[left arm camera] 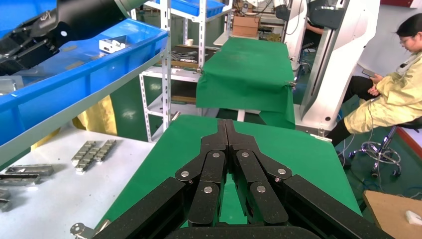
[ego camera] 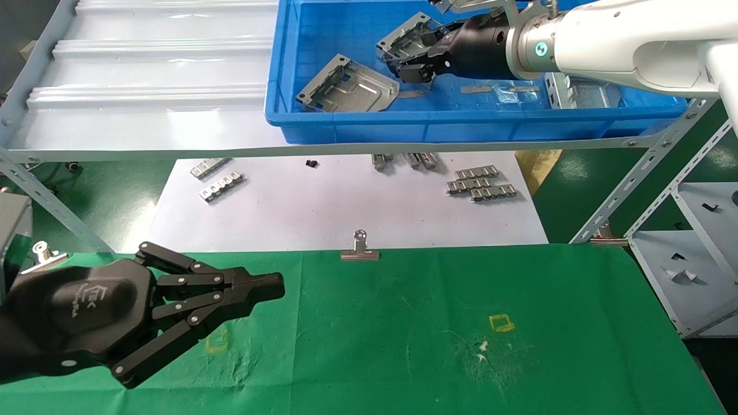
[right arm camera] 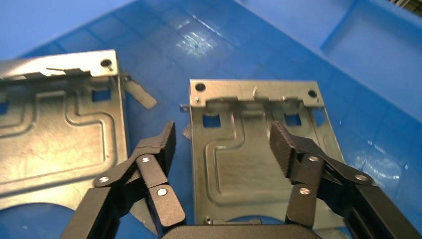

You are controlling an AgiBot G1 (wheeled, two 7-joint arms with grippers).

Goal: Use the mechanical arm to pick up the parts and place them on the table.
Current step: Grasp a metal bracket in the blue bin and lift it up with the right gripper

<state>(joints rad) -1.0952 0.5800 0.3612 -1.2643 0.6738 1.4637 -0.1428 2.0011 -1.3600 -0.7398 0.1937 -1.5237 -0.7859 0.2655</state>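
My right gripper [ego camera: 403, 62] reaches into the blue bin [ego camera: 403, 120] on the shelf. In the right wrist view it [right arm camera: 224, 137] is open, one finger past the left edge and the other over the face of a grey stamped plate [right arm camera: 259, 149] that lies flat on the bin floor, not gripped. This plate [ego camera: 403, 36] is partly hidden behind the gripper in the head view. A second plate [ego camera: 349, 87] lies beside it, and also shows in the right wrist view [right arm camera: 59, 134]. A third plate [ego camera: 585, 92] lies at the bin's right end. My left gripper [ego camera: 275, 286] is shut and empty, low over the green table [ego camera: 403, 323], at its left.
A white sheet [ego camera: 346, 207] beyond the table carries small slotted strips [ego camera: 481, 185]. A silver binder clip [ego camera: 360, 249] holds the cloth's far edge. The grey shelf frame [ego camera: 611, 202] slants down at the right. A yellow square outline [ego camera: 500, 323] marks the cloth.
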